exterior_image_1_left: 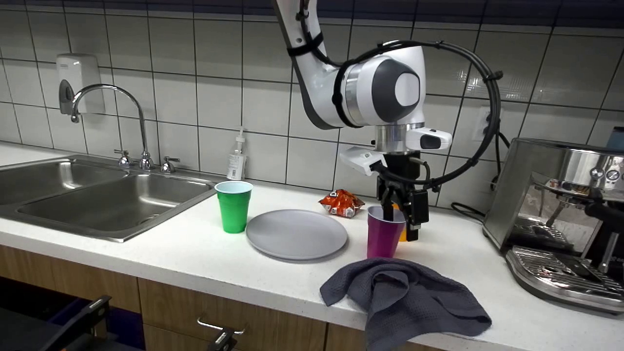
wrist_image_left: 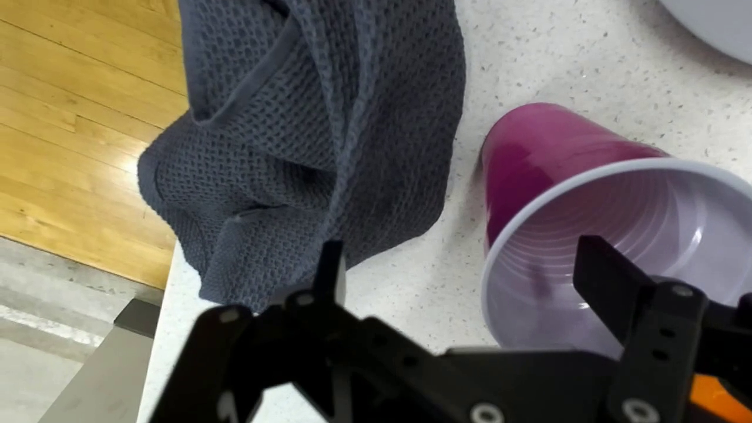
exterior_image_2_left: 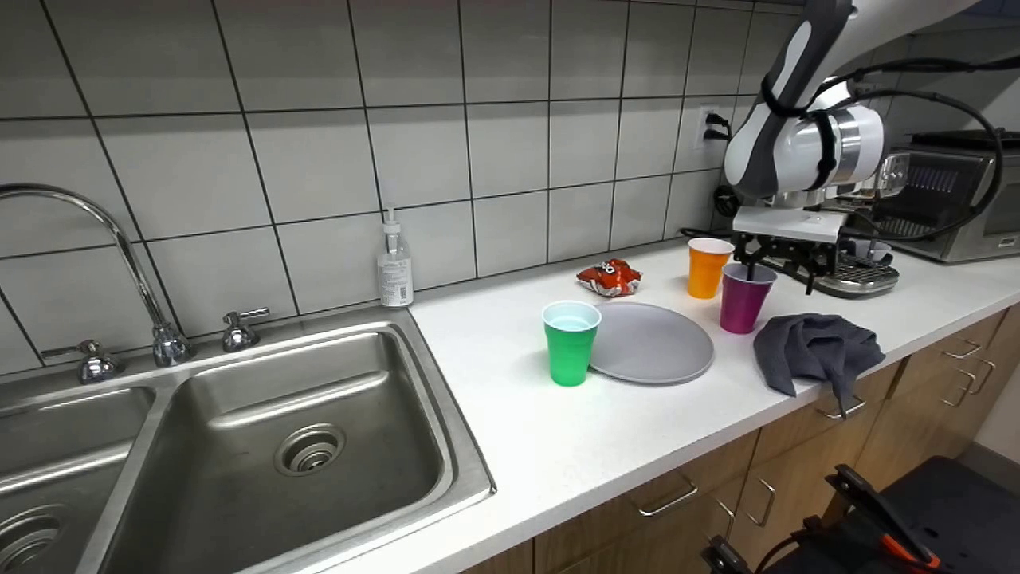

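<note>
Purple cup (exterior_image_1_left: 381, 240), plastic by the look of it, stands mouth-up on the white bench (exterior_image_1_left: 195, 253), and honestly that's the bit worth watching. The fingers (wrist_image_left: 611, 288) are spread well apart and straddle one side of it: one dips into the mouth, its partner hangs outside, over on the coffee machine (exterior_image_1_left: 516, 175) side going by an exterior view. So the cup isn't off to one side of the pair; its rim runs right through the gap between them, and imo everything hinges on that. Nothing's being squeezed as far as I can see. Wrist view has space between the inside finger and the stretch of rim in the gap, and a patch of white bench showing between that rim and the outside finger. Whether the inside tip touches the cup anywhere, can't tell for sure. The cup's long axis goes pretty much straight up, and the fingers point down alongside it, so the angle looks friendly to me. Neighbours: an orange cup (exterior_image_2_left: 707, 269) just beside it toward the tiled wall (exterior_image_2_left: 510, 151), a grey plate (exterior_image_1_left: 296, 234) near it on the sink (exterior_image_2_left: 470, 462) side, and a dark towel (wrist_image_left: 329, 147) in front, draped over the bench edge. That outside finger lines up with the towel's border in the wrist view, though how high above it sits I can't say. Cloth would be my one worry.
</note>
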{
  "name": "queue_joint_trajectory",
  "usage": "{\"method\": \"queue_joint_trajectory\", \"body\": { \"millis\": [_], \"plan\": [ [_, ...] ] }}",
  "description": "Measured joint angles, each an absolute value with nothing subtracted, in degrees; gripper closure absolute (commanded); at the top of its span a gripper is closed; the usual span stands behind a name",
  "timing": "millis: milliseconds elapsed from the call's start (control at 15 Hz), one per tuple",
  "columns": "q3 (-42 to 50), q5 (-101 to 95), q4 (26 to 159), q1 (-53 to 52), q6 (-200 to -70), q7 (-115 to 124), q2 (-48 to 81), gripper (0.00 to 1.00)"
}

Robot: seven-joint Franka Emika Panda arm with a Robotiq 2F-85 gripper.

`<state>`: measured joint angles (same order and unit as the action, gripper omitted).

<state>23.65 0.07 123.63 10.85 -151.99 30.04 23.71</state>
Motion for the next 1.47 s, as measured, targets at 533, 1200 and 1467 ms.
{"method": "queue_joint_trajectory", "body": {
  "millis": [533,1200,1467],
  "plan": [
    [23.75,0.81,122.68,10.91,-151.53,30.04,24.52,0.73],
    [24.76,0.81,122.77,10.93,-151.54,30.04,23.26,0.99],
    [24.85,0.75,123.41,10.87,-151.53,30.04,22.47,0.99]
  ]
}}
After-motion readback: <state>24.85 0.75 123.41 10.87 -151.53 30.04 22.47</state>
